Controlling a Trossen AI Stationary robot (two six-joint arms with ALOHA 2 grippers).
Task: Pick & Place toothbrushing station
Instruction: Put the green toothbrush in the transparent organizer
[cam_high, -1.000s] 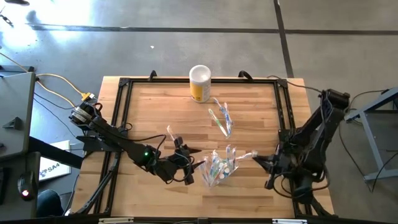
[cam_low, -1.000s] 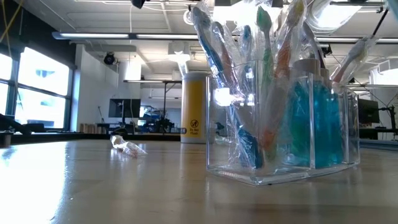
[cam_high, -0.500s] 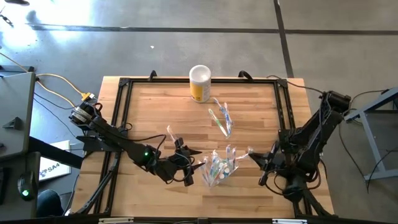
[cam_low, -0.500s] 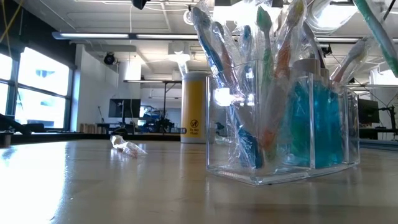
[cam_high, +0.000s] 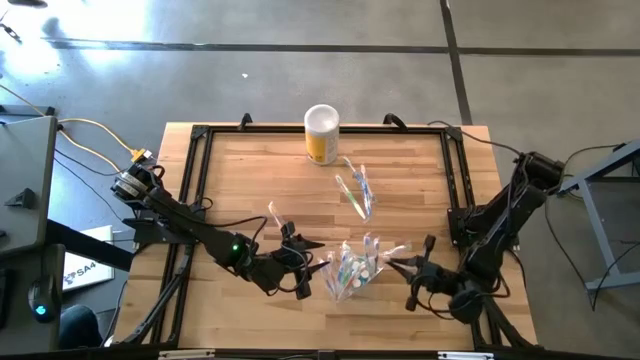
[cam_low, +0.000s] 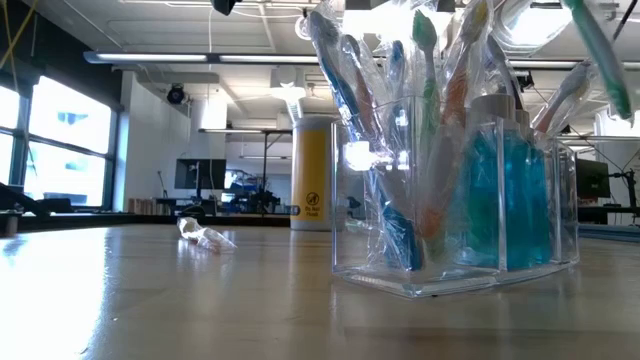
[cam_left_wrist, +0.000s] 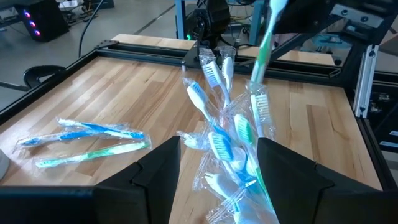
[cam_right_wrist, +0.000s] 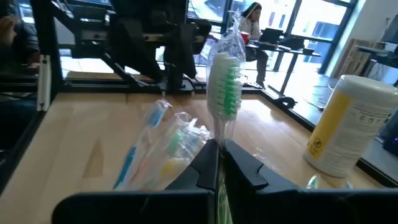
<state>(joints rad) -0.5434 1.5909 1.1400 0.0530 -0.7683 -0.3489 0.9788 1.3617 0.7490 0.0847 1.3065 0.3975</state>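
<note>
A clear holder (cam_high: 350, 270) stands on the table near its front, packed with wrapped toothbrushes (cam_low: 400, 120) and teal bottles (cam_low: 505, 200). My left gripper (cam_left_wrist: 217, 144) hangs open on the holder's left. Its fingers stand on either side of the brush tops, and I cannot tell whether they touch. My right gripper (cam_high: 392, 262), just right of the holder, is shut on a green wrapped toothbrush (cam_right_wrist: 224, 87). That brush also shows in the left wrist view (cam_left_wrist: 264, 43) and slanting above the holder in the low view (cam_low: 600, 50). My right gripper pinches the green toothbrush between its two fingers, on the stem just below the bristled head (cam_right_wrist: 219, 138). It comes nearly level from the table's right. The head sticks out beyond the fingertips toward the holder. The brush is lifted clear of the table, in its clear wrapper.
A yellow and white canister (cam_high: 322, 133) stands at the far edge. Wrapped toothbrushes (cam_high: 358, 190) lie loose mid-table, and another (cam_high: 275, 215) lies left of them. A black frame (cam_high: 455, 190) rims the wooden table.
My right gripper has gone toward the near edge and the holder, a little down, rolling as it went. It stays shut on the green toothbrush, which has come in above the holder's right side in the low view.
</note>
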